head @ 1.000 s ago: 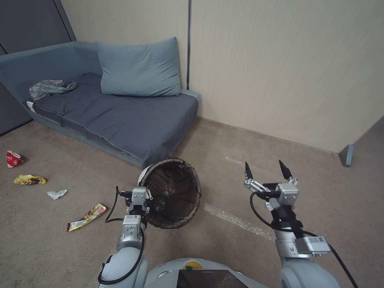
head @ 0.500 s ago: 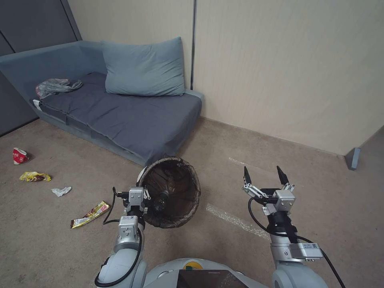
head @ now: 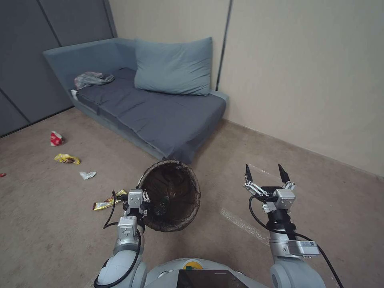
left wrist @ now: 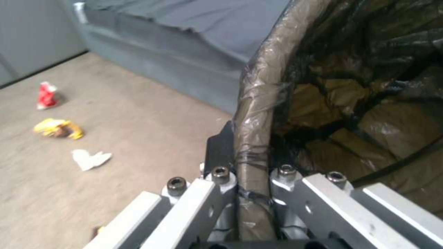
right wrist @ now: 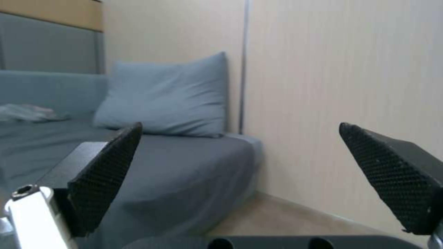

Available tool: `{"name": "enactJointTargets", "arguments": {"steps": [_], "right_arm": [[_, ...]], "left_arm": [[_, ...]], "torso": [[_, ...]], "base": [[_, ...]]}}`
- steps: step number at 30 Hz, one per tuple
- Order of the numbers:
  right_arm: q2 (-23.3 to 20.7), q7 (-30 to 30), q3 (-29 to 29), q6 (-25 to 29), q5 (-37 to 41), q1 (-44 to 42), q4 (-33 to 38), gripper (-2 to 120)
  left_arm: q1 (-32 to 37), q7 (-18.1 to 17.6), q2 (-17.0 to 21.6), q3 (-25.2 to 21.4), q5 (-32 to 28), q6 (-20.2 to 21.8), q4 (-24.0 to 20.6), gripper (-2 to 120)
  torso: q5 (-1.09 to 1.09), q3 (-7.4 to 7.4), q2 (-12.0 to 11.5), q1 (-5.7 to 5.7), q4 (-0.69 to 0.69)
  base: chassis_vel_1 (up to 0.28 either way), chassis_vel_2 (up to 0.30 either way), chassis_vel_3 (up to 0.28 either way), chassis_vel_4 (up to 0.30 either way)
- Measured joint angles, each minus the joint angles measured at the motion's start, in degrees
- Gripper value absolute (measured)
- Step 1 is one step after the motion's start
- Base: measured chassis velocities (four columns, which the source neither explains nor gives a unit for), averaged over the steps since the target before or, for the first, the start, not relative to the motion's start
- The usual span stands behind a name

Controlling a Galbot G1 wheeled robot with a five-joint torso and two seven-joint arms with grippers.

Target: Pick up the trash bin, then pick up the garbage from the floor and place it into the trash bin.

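**Left claw holds the trash bin above the floor, right claw spread and empty**

Head view: the left claw [head: 149,205] pinches the rim of the trash bin [head: 171,196], which is lifted and tilted with its dark-lined mouth toward the camera. The right claw [head: 267,174] is raised beside it, fingers spread wide, holding nothing. On the floor [head: 48,224] to the left lie a red cup [head: 56,138], a yellow wrapper [head: 67,159], a white tissue [head: 87,175] and a long wrapper [head: 108,201], near the grey sofa [head: 160,116].

Left wrist view: the claw's fingers [left wrist: 220,152] are pressed on the bag-covered rim [left wrist: 254,114].

Right wrist view: two black fingertips [right wrist: 106,173] stand well apart before the pillow [right wrist: 166,97].
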Motion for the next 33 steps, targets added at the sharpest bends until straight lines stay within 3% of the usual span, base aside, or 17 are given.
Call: {"name": "enactJointTargets", "arguments": {"steps": [33], "right_arm": [[-1.3,-0.1,-0.2,-0.9,0.9,2.2,0.0,100]], "left_arm": [[0.8,-0.2,-0.6,0.0,0.5,0.3,-0.5,0]], "torso": [[0.00,0.00,0.0,0.00,0.00]], "base": [[0.123,0.125,0.118,0.123]]}}
